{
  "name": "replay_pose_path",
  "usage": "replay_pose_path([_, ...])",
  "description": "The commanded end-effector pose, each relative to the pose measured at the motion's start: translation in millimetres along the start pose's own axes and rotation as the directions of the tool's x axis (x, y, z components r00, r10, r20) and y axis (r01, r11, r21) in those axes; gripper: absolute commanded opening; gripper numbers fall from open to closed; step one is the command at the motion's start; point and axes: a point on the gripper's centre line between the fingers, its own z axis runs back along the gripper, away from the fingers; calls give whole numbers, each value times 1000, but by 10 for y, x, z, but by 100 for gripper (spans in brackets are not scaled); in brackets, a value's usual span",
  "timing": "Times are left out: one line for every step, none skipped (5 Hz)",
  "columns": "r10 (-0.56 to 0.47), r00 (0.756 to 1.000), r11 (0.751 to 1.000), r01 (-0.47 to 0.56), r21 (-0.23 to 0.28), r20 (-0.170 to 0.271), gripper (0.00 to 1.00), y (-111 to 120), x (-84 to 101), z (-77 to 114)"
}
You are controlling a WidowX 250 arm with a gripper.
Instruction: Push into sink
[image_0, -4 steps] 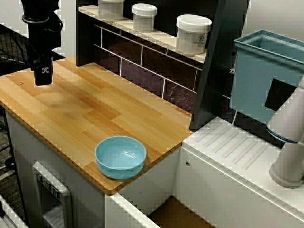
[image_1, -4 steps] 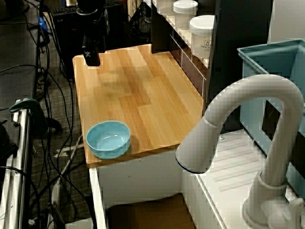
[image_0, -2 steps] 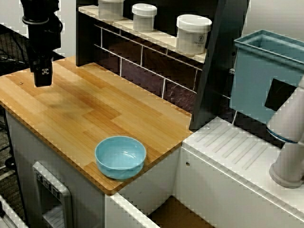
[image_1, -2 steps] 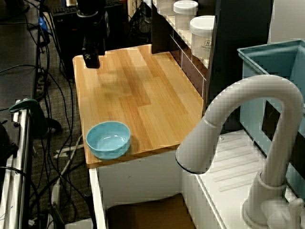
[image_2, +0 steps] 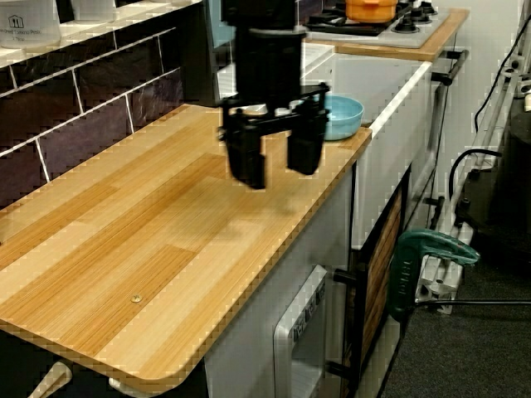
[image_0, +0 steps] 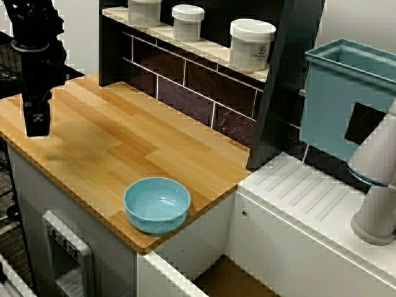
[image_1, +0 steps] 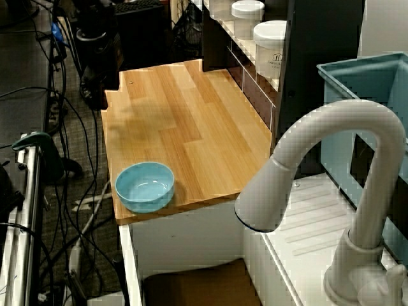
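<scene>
A small light-blue bowl (image_0: 157, 204) (image_1: 145, 185) (image_2: 342, 116) sits at the near right corner of the wooden counter (image_0: 117, 145), close to the edge above the sink. Only a strip of the sink (image_0: 230, 279) (image_1: 191, 285) shows, with its brownish floor and white wall below the counter's end. My black gripper (image_2: 276, 162) (image_0: 37, 124) (image_1: 95, 99) hangs low over the counter's far left front edge, well away from the bowl. Its two fingers (image_2: 247, 162) stand apart with nothing between them, so it is open.
White jars (image_0: 251, 43) stand on a shelf over the dark tiled back wall. Right of the counter are a ribbed drainboard (image_0: 309, 192), a teal bin (image_0: 346, 99) and a white faucet (image_1: 331, 172). Cables (image_1: 64, 159) and a green clamp (image_2: 427, 257) lie beside the counter.
My gripper has moved from over the counter's back left part toward its front left edge and dropped a little lower. The bowl has not moved.
</scene>
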Motion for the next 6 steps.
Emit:
replay_pose_path([79, 996, 984, -83, 160, 35, 100, -412, 172, 165])
replay_pose_path([-31, 998, 991, 24, 129, 53, 100, -439, 221, 130])
replay_pose_path([-66, 996, 988, 56, 148, 64, 100, -527, 260, 95])
replay_pose_path([-84, 996, 986, 76, 150, 42, 100, -646, 337, 142])
replay_pose_path([-117, 992, 982, 107, 156, 54, 100, -728, 392, 201])
replay_pose_path([-162, 986, 976, 154, 154, 38, 100, -850, 450, 115])
